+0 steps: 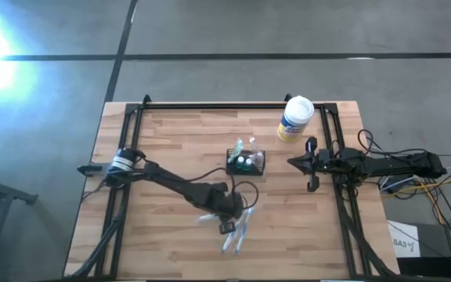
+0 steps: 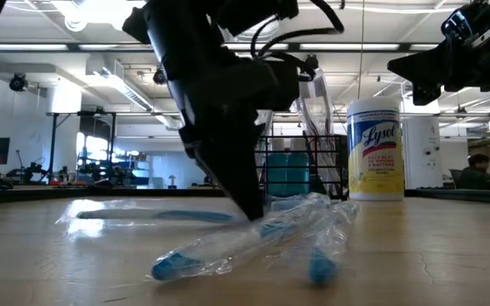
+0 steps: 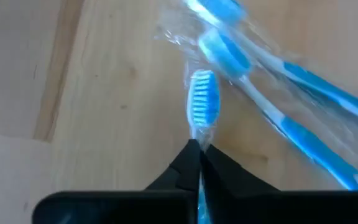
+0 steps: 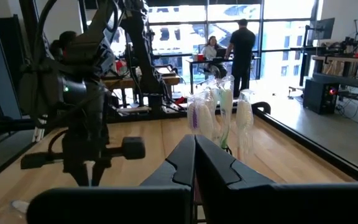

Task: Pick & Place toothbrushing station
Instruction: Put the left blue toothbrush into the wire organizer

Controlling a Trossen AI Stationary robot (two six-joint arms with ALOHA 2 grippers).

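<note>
Centre frame, the caddy [image 1: 246, 161] already holds some brushes — the left gripper [image 1: 227, 225] pinches another wrapped toothbrush [image 3: 202, 102]; the right gripper [image 1: 312, 165], fingers closed, waits.

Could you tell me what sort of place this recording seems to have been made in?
Probably a robotics lab or open workshop. A wooden table stands on a bare concrete floor; behind it the right wrist view shows people at desks by large windows, and the low view shows exposed ceiling ducts.
</note>
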